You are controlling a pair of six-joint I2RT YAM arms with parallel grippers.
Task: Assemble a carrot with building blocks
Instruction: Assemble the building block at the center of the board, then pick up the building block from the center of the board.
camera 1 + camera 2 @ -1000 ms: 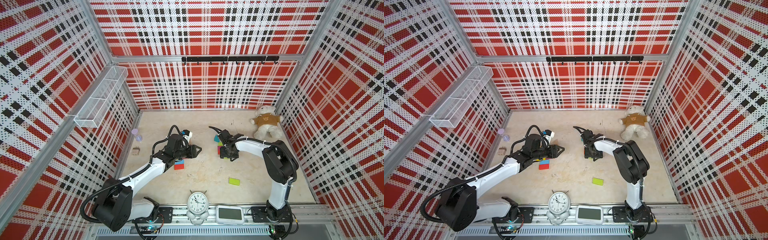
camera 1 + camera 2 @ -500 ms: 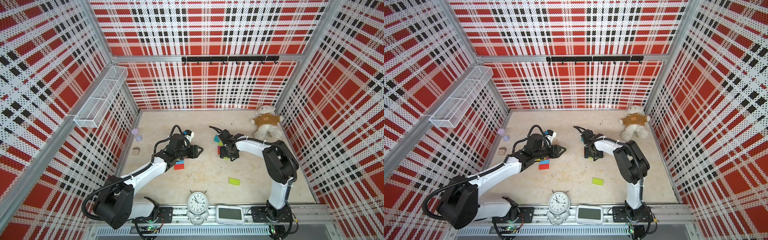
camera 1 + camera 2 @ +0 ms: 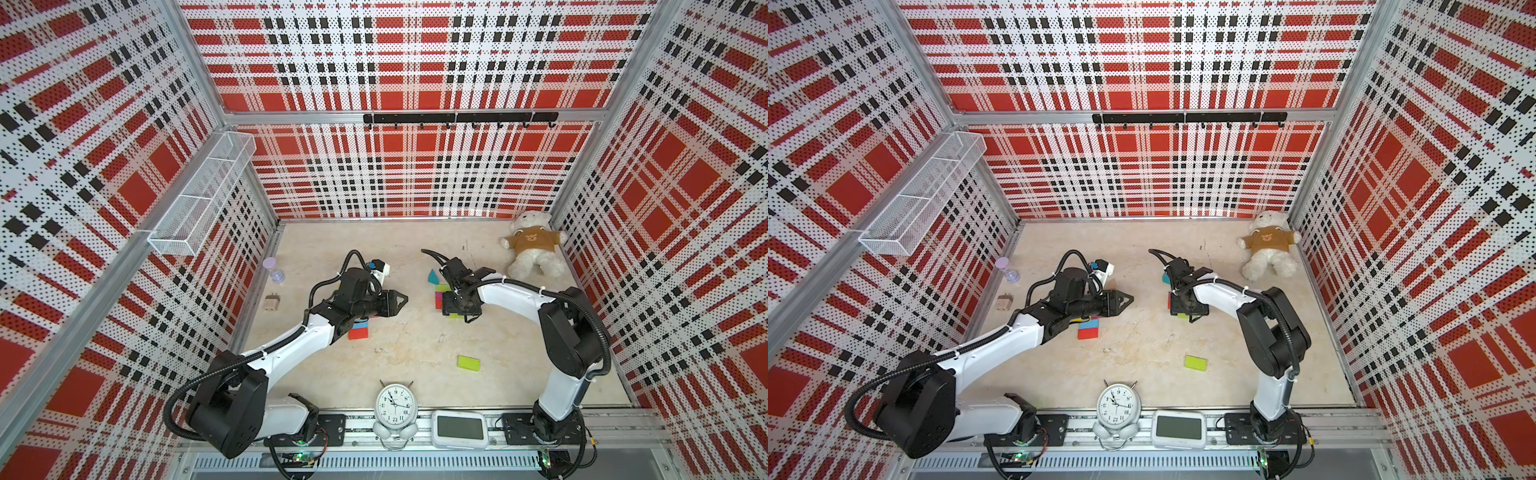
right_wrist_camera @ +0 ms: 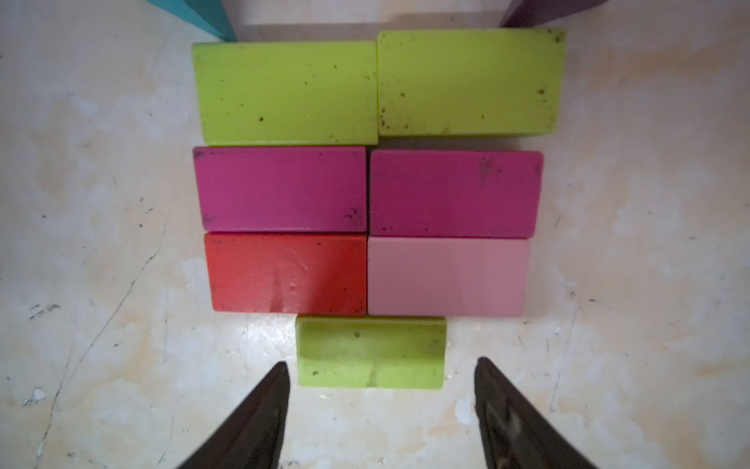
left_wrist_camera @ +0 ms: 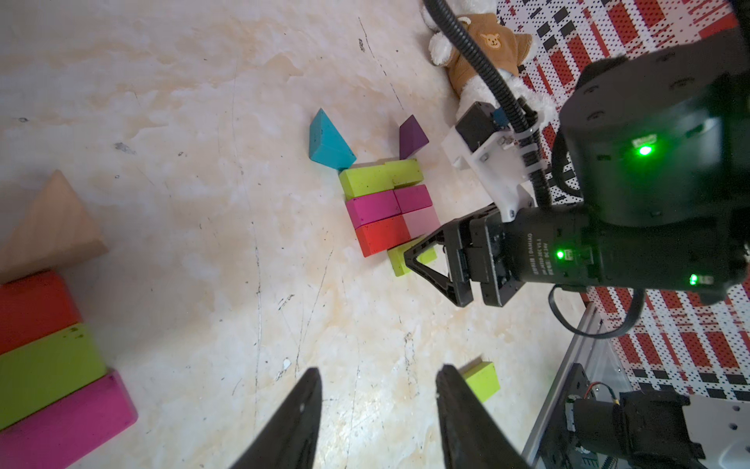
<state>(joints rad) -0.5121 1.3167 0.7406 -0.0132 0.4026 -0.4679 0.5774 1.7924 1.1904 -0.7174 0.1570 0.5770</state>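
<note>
The right gripper, apart and empty, straddles the lime block at six o'clock of the red block and pink block, so it should rise straight, without nudging; the left gripper is also apart, empty.

Clear middle, crowded flanks

A bare strip of worktop is left open between the left tool and the right tool. The right side is taken up by the laid block rows, the left by a red block beside the arm; a lone lime block and an alarm clock are set toward the front.
</note>
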